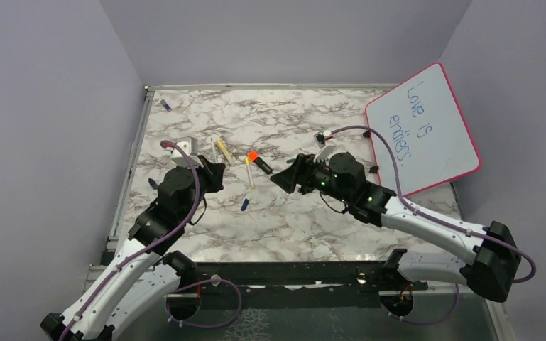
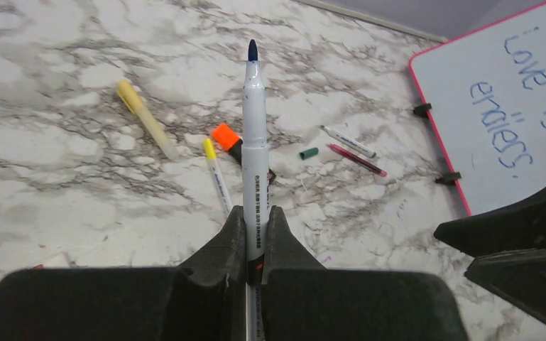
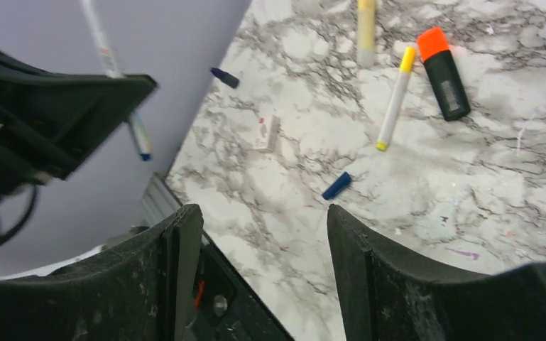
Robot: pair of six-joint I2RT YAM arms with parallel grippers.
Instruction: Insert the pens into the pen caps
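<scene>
A marble table (image 1: 312,227) was boxed in by grey walls on the left, back and right, with a pink-framed whiteboard (image 1: 426,128) taking up its right edge. The widest bare marble lay across the lower middle and the upper middle of the overhead view. Left of centre, the left gripper (image 2: 255,220) was clamped shut on a blue-tipped pen (image 2: 253,135), held off the table. The right gripper (image 3: 263,213) faced it from just right of centre, fingers spread wide and holding nothing. Four more pens lay loose: a yellow pen (image 2: 145,117), a yellow-ended pen (image 2: 218,177), a thin white pen (image 2: 348,141) and a dark red pen (image 2: 357,159). One black highlighter (image 2: 226,135) with an orange end lay among them. There were four caps: a blue cap (image 3: 336,186) at lower centre, a green cap (image 2: 309,153), a dark cap (image 1: 152,183) by the left edge and a purple cap (image 1: 167,105) near the upper left corner. The thin white and red pens could not be made out overhead. The purple cap appeared only overhead.
</scene>
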